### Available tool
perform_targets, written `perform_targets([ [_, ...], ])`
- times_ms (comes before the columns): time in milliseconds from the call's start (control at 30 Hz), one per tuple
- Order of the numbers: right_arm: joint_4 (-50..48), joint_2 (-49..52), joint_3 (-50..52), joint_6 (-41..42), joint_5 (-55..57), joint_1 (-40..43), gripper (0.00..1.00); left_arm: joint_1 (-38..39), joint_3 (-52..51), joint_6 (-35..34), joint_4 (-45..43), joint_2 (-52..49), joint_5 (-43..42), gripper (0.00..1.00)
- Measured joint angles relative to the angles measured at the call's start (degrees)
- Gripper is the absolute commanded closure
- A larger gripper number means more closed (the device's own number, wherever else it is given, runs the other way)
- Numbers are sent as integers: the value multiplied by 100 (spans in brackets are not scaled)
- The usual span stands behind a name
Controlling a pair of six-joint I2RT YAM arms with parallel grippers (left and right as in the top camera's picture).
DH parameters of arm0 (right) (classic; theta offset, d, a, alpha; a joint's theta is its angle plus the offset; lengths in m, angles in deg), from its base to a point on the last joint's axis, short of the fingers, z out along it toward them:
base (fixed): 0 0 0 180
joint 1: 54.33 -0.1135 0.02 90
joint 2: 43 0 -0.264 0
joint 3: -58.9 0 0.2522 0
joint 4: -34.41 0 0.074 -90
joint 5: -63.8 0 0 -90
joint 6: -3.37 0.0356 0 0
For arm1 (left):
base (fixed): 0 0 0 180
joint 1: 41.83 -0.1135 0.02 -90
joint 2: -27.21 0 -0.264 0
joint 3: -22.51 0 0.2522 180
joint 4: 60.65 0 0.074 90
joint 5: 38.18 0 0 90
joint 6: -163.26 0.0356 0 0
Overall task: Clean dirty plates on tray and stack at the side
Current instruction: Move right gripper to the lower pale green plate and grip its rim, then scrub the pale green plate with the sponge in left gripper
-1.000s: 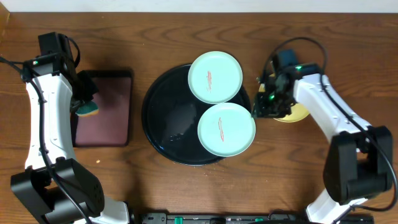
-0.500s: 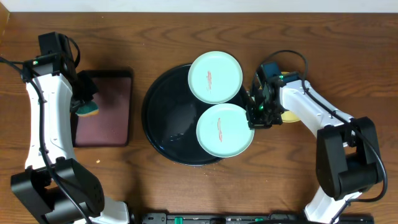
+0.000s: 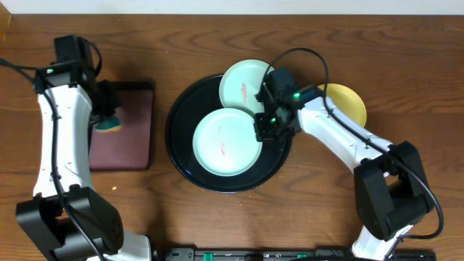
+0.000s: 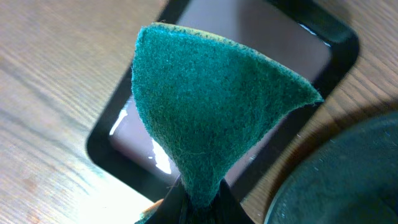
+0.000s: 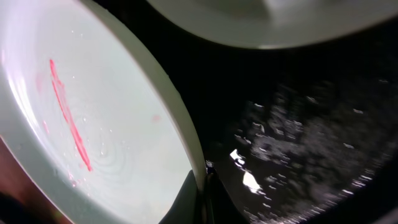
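Observation:
The round black tray (image 3: 181,156) holds two mint plates with red smears. One plate (image 3: 223,142) lies at the tray's middle; my right gripper (image 3: 262,129) is shut on its right rim, which also shows in the right wrist view (image 5: 93,112). The other mint plate (image 3: 243,83) sits at the tray's back edge, partly under my right arm. The pale yellow plate (image 3: 346,101) lies on the table to the right of the tray. My left gripper (image 3: 106,119) is shut on a green sponge (image 4: 211,99) over the maroon tray's left edge.
A rectangular black-rimmed maroon tray (image 3: 127,127) lies left of the round tray, and it also shows in the left wrist view (image 4: 261,37). Bare wooden table (image 3: 326,196) surrounds everything.
My right gripper left the yellow plate on the table, moved left to the near mint plate, closed on its rim and dragged it left to the tray's middle. The left arm shifted slightly.

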Motion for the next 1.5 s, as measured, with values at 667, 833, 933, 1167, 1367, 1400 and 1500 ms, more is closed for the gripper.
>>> perform_targets([
  [667, -249, 730, -2, 741, 146, -391, 99, 2037, -734, -337, -616, 42, -778, 93],
  [833, -251, 732, -2, 745, 146, -391, 99, 2553, -1360, -616, -1268, 42, -1204, 93],
  [933, -254, 737, -2, 748, 146, -391, 99, 2881, -1687, -835, -1528, 42, -1327, 93],
  [1167, -251, 739, -2, 748, 146, -391, 99, 3298, -2406, -1346, -2096, 42, -1213, 93],
  [1367, -254, 741, -2, 748, 146, -391, 99, 3438, -3027, -1561, -2531, 42, -1084, 93],
  [1400, -256, 741, -2, 748, 146, -391, 99, 3462, -3091, -1569, -2597, 42, -1064, 93],
  [1500, -267, 741, -2, 748, 146, -391, 99, 3539, -3257, -1582, -2802, 42, -1045, 93],
])
